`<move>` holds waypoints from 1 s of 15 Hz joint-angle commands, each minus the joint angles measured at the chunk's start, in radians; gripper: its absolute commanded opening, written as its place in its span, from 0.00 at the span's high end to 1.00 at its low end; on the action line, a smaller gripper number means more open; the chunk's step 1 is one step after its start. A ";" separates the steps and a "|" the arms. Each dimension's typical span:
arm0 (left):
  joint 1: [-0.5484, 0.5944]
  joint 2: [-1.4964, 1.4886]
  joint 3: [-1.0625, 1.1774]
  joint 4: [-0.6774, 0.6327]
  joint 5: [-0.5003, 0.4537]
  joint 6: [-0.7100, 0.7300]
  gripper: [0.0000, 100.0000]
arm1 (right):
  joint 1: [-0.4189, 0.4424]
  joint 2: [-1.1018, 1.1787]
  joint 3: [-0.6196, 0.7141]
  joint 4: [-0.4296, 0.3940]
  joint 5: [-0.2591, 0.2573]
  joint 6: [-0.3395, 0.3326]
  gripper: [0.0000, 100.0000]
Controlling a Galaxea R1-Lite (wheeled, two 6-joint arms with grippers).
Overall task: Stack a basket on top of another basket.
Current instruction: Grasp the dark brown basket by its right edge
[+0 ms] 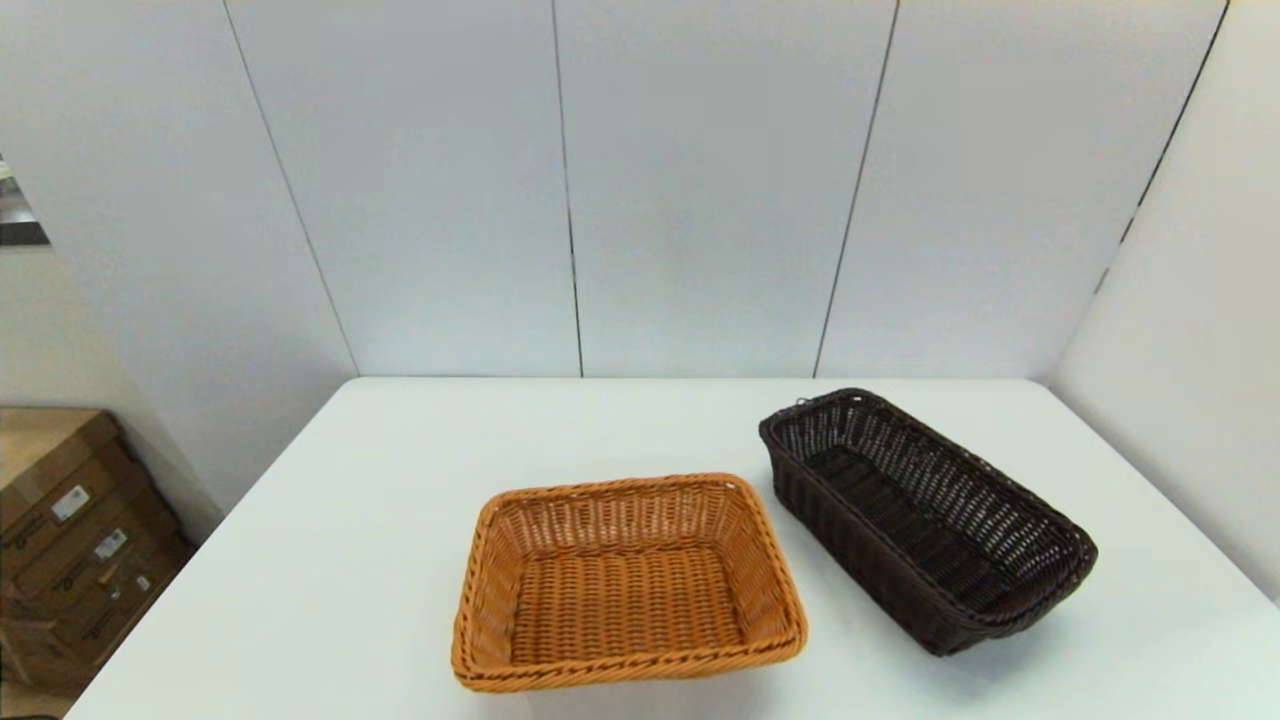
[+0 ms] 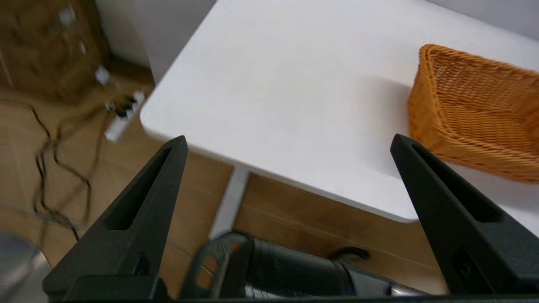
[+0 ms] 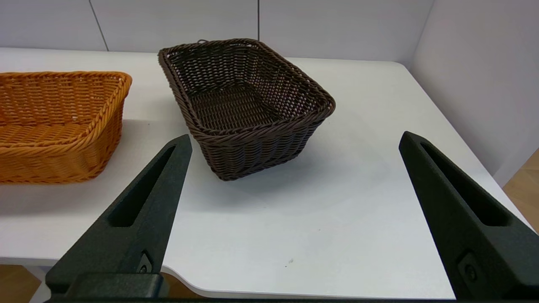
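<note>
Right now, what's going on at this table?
Nothing is being handled yet. The dark brown basket and the orange basket sit apart on the white table, both empty. The left hand and right hand are open, back at the table's near edge, the right one facing the dark basket.

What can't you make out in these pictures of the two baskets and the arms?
- Head view: neither arm shows; both sit outside the frame.
- Left wrist view: the orange basket is cut off by the picture's edge; the dark basket is out of frame; the floor clutter is blurred.
- Right wrist view: the orange basket is cut off at the edge; the dark basket hides the table behind it.
</note>
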 commanded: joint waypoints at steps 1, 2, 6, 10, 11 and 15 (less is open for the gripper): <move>-0.006 -0.106 0.283 -0.407 0.008 0.143 0.00 | 0.000 0.000 0.002 0.000 0.000 -0.001 0.00; -0.006 -0.106 0.346 -0.498 0.008 0.172 0.00 | 0.000 0.000 0.000 0.000 0.000 -0.001 0.00; -0.006 -0.106 0.455 -0.645 -0.008 0.204 0.00 | 0.000 0.000 0.002 0.000 0.002 -0.001 0.00; -0.006 -0.106 0.499 -0.663 -0.119 0.212 0.00 | 0.000 0.000 0.002 -0.002 0.002 0.001 0.00; -0.006 -0.106 0.504 -0.680 -0.120 0.218 0.00 | 0.000 0.000 0.002 -0.002 0.002 0.001 0.00; -0.006 -0.106 0.504 -0.683 -0.120 0.216 0.00 | 0.000 0.035 -0.109 0.127 -0.017 -0.022 0.00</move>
